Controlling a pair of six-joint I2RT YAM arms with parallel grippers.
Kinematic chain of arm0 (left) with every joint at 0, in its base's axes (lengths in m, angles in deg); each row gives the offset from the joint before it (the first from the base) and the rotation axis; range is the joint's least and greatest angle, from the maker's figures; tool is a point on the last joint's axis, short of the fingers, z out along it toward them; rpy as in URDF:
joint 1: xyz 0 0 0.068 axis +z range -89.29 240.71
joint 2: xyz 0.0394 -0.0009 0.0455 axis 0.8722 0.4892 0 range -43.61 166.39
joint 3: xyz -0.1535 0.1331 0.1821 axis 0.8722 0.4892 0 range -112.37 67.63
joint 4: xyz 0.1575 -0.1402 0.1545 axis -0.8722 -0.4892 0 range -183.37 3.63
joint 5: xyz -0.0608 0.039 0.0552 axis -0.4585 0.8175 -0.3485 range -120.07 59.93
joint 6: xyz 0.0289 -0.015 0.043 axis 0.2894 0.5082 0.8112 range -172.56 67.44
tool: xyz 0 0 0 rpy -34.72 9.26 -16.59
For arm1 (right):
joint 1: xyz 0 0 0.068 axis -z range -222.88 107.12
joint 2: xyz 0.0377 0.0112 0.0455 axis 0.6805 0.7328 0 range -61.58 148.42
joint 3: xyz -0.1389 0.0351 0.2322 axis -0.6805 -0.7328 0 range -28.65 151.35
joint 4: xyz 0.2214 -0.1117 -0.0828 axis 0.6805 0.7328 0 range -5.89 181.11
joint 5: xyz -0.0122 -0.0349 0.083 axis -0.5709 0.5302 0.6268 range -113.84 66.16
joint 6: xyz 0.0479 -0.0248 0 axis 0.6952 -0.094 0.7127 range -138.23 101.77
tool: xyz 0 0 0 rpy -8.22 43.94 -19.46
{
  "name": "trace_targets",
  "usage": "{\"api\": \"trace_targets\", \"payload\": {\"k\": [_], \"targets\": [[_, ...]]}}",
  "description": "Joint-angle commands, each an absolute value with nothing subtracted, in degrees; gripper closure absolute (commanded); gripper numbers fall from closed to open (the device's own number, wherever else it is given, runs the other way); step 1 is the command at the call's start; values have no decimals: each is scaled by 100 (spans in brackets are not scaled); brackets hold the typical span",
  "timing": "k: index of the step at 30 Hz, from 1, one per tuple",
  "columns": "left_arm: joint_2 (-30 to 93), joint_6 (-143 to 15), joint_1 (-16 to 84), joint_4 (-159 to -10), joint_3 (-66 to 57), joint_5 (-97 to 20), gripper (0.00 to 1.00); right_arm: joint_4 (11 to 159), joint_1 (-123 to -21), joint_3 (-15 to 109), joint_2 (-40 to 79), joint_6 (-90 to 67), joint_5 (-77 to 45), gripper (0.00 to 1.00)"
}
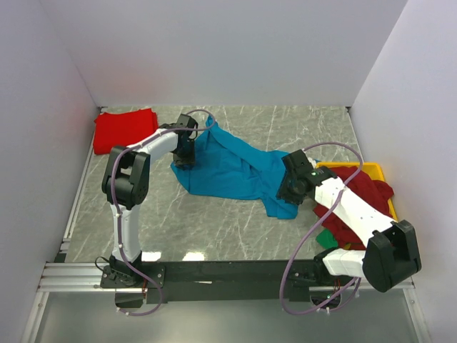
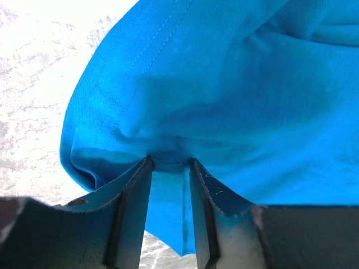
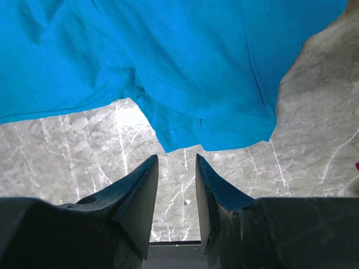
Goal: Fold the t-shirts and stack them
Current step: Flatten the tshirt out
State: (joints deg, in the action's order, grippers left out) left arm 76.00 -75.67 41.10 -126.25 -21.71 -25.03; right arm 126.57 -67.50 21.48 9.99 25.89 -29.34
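1 teal tee (image 1: 228,171) edge under open L tool (image 2: 170,161); R tool (image 3: 175,158) empty.

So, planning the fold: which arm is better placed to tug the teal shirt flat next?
Left, probably. The left jaws stand part open at an edge of the teal t-shirt; the right jaws stand open over the table, short of its hem.

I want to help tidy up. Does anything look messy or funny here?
Yes. The blue t-shirt lies crumpled in the middle, one edge under the open left gripper. At the right, dark red t-shirts and a green one spill out of the yellow tray onto the table. The red t-shirt looks neatly folded.
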Motion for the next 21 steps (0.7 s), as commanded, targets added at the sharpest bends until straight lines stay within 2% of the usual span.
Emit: {"api": "trace_targets", "payload": {"k": [1, 6, 10, 13, 21], "targets": [[7785, -7418, 4085, -12505, -2193, -2400, 61, 12533, -6775, 2136, 760, 2703, -2982, 60], [7759, -7435, 4076, -12522, -2237, -2418, 71, 12551, -6784, 2092, 733, 2730, -2990, 60], [7680, -7480, 4076, -12531, -2263, -2532, 87, 12533, -6784, 2039, 706, 2730, -2999, 60], [7610, -7523, 4085, -12557, -2298, -2593, 94, 12533, -6784, 2039, 724, 2721, -3008, 60], [7065, -7681, 4181, -12786, -2316, -2725, 95, 12533, -6784, 1952, 908, 2607, -3113, 60]]}}
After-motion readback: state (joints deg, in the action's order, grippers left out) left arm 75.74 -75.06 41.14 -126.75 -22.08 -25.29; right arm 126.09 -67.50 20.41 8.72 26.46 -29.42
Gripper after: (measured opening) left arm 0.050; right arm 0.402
